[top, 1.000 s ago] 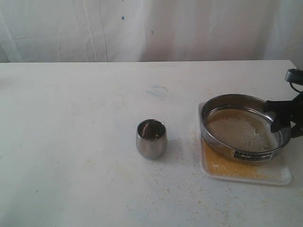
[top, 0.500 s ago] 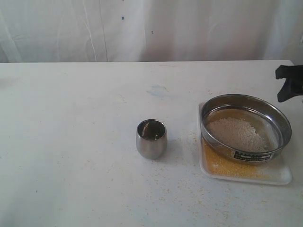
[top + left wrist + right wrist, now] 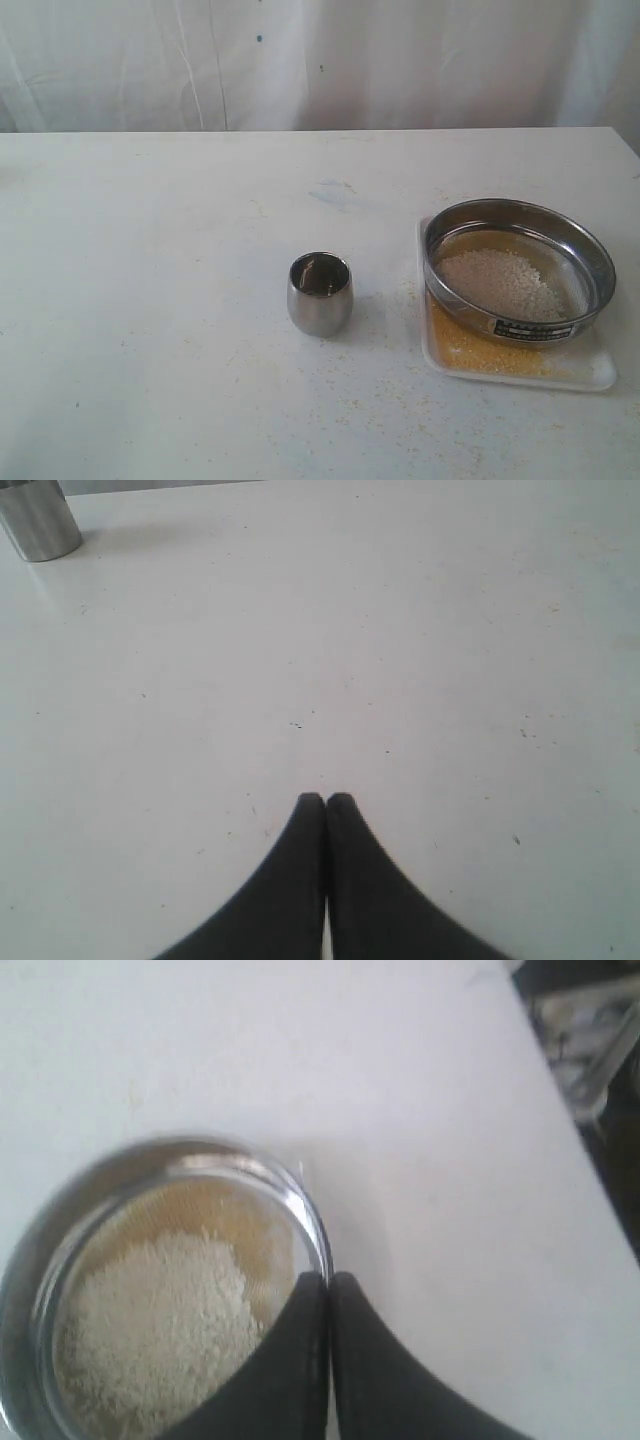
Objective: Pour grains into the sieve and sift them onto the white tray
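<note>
Your sieve [image 3: 518,272] sits on the white tray [image 3: 590,372] at the right of the bench [image 3: 150,250]. It holds a whitish heap of grains [image 3: 497,280], and golden fines are spread on the tray beneath its near-left edge. The steel cup [image 3: 320,293] stands well apart to the left. Your right hand [image 3: 330,1280] has its fingers pressed together on nothing and is raised high, off to the right of the sieve. Your left hand [image 3: 326,800] is likewise closed and empty over bare bench. Watch that right hand: a drift down and to the left could knock the rim. The tray's rim is low, so a shoved or tipped sieve would likely send fines and coarse grains onto the bench, where strays already lie.
</note>
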Tool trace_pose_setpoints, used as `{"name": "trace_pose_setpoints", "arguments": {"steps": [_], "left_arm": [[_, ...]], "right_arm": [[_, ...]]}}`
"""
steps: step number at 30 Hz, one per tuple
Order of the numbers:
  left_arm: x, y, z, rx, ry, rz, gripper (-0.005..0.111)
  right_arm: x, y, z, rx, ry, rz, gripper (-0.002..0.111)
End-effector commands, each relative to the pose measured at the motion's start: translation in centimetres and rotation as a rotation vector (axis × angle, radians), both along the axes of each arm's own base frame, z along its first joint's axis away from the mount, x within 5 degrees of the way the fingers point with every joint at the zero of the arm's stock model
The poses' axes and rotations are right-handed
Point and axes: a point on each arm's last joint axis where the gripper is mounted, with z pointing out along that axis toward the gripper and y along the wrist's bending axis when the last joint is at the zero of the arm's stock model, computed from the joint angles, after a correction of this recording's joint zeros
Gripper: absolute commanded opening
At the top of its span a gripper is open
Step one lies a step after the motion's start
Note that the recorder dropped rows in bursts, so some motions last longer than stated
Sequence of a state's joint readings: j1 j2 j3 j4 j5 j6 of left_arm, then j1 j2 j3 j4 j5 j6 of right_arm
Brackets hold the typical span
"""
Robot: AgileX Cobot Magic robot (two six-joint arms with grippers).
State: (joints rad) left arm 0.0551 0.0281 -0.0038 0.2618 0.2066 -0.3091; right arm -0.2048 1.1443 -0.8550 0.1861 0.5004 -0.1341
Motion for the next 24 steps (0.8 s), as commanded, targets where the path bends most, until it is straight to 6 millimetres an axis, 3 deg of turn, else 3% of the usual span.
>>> {"name": "trace_pose_setpoints", "arguments": {"steps": [1,8,16,21,24], "left_arm": [[0.0,0.0,-0.1,0.001,0.0,-0.003,0.0],[0.0,0.0,-0.1,0.001,0.0,-0.003,0.0],[0.0,0.0,-0.1,0.001,0.0,-0.003,0.0],[0.0,0.0,-0.1,0.001,0.0,-0.003,0.0],[0.0,0.0,-0.1,0.001,0.0,-0.003,0.0]], "right_arm": [[-5.1,0.7,-0.6,-0.019,-0.234,-0.058,0.0],[-11.5,2.0,-2.2,0.0,-0.453,-0.096,0.0],[-18.6,3.7,-0.2,-0.033,-0.766,-0.058,0.0],[-21.1,4.4,-0.4,-0.046,-0.838,-0.031,0.0],[-21.0,4.6,-0.8,-0.037,-0.789,-0.018,0.0]]}}
